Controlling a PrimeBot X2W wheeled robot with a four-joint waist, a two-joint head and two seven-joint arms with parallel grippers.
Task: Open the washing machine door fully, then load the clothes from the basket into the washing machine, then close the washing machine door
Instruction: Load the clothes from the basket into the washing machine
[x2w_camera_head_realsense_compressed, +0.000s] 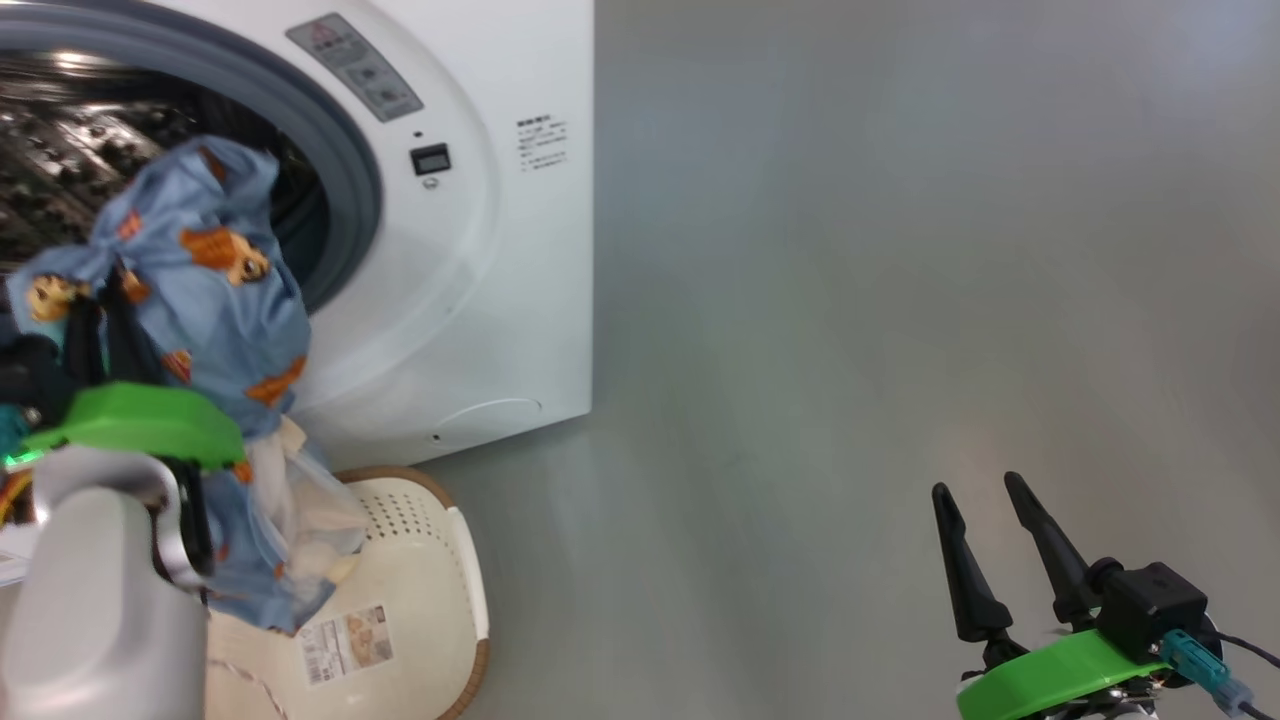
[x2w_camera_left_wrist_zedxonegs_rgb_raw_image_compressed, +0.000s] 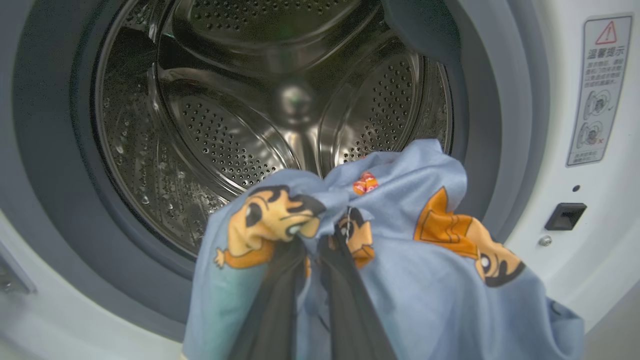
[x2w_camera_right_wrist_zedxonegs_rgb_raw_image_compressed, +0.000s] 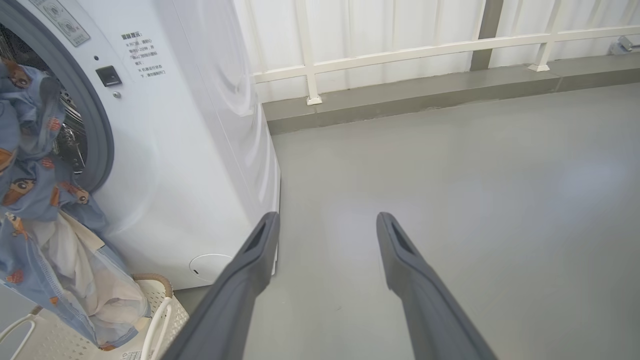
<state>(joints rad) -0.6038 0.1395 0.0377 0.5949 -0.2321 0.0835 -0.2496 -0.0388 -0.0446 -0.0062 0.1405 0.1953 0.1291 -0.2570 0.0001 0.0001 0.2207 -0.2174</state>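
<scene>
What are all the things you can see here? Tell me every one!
washing machine: one, white, at the left
drum: one, shiny steel, inside the grey ring
clothes: one bundle, light blue with orange cartoons, hanging before the drum, above the basket
basket: one, cream with brown rim, on the floor by the machine
floor: grey, at the right
railing: one, white, behind
left pincer: one, dark, shut on the clothes
right pincer: one, dark, open, above the floor
</scene>
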